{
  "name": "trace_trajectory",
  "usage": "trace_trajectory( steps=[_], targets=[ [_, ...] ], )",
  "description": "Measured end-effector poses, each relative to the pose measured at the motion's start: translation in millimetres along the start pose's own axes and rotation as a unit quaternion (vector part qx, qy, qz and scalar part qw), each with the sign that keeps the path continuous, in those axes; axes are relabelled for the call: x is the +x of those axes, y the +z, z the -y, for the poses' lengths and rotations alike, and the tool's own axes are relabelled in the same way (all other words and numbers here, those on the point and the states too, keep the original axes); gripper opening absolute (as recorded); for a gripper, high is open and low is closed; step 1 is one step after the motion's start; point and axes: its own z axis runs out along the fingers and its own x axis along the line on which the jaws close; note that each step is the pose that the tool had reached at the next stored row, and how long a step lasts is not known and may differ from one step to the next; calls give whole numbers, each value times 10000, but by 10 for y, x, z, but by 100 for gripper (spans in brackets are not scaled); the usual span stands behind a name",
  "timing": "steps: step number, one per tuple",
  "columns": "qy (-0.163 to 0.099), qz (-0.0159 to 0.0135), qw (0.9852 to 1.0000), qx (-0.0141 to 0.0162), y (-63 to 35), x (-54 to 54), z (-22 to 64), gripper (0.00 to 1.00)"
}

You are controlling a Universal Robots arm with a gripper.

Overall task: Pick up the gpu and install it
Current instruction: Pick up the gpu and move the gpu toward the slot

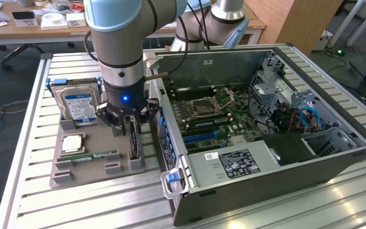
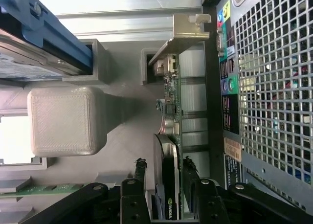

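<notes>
The gpu (image 1: 134,143) is stood on edge in the grey tray (image 1: 62,177), just beside the pc case (image 1: 266,183), long axis laid parallel to the case wall. The claw (image 1: 131,125) is placed directly over it, open, w/ fingers (image 2: 140,168) set 1 each side of the thin card; no squeeze is seen, so grip is judged not yet made

I see the thin black gpu card (image 2: 166,175) edged in green, with a silver bracket (image 2: 188,28). The silver hard drive (image 1: 80,106) carries a blue label; the dark case grille (image 2: 274,87) is square-meshed.
</notes>
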Motion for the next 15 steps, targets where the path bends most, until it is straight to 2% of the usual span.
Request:
trace_trajectory(
  steps=[4,15],
  targets=[
    [0,0,10000,0,14,16,-24,43],
    [1,0,10000,0,48,16,-25,43]
  ],
)
